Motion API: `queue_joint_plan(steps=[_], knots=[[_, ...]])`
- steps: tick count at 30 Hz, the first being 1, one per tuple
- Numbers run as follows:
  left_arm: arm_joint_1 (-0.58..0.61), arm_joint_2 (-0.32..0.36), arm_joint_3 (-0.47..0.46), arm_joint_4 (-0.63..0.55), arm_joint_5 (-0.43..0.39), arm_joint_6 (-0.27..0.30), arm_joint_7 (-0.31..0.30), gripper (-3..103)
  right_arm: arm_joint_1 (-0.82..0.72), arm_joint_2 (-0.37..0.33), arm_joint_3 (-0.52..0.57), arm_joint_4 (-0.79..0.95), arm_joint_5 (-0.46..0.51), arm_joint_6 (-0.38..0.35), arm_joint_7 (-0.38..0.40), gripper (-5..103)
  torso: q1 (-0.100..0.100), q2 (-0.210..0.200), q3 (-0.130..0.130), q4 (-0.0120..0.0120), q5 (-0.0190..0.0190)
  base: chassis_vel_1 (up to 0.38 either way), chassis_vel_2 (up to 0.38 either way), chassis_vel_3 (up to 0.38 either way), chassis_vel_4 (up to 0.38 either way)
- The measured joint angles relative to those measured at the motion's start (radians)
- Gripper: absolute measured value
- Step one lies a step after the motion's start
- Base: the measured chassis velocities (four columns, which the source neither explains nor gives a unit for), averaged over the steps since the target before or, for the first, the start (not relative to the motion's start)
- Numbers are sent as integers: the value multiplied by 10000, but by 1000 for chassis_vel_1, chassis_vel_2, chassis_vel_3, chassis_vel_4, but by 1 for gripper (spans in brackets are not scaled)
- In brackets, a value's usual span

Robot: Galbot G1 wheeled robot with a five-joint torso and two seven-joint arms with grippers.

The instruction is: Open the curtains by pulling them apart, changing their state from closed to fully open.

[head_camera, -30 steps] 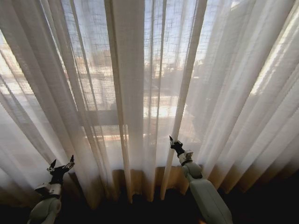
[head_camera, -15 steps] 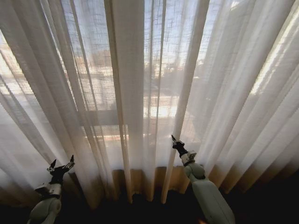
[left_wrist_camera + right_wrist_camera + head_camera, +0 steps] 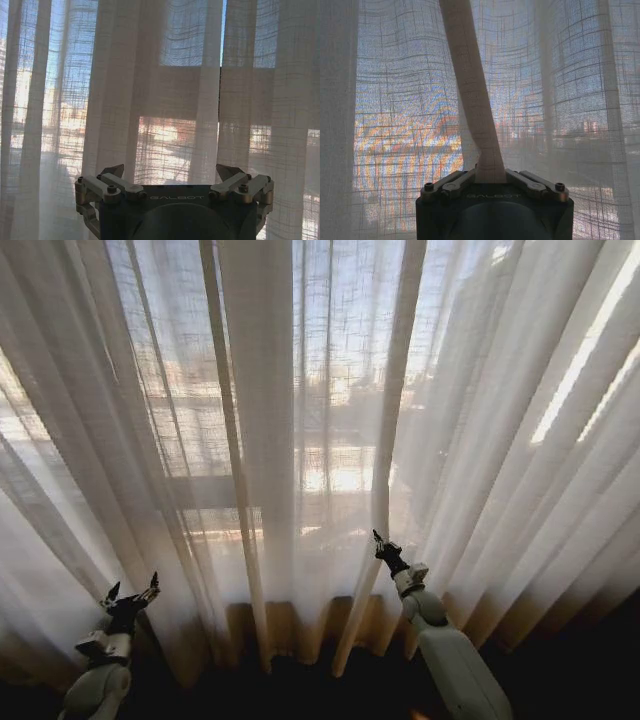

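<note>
The curtains [image 3: 300,420] hang closed across the whole window ahead, sheer and pleated from top to floor, with daylight and a window frame [image 3: 215,490] visible through the weave.

The right gripper [image 3: 381,543] is raised at centre-right, against the lower part of the fabric. Its fingers [image 3: 454,182] are drawn in narrow, pinching one thin fold [image 3: 472,95] that rises from between them.

The left gripper [image 3: 131,592] sits low at the left, in front of the fabric. Its fingers [image 3: 112,172] are spread wide, with nothing between them.
</note>
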Motion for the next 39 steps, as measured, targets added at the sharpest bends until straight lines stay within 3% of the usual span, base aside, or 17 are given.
queue_joint_plan(steps=[39], knots=[[0, 0, 0, 0, 0, 0, 1, 100, -302, -173, 292, 124, 166, 51, -462, 0, 0, 0, 1, 3, 3, -345, -341, 346, 339]])
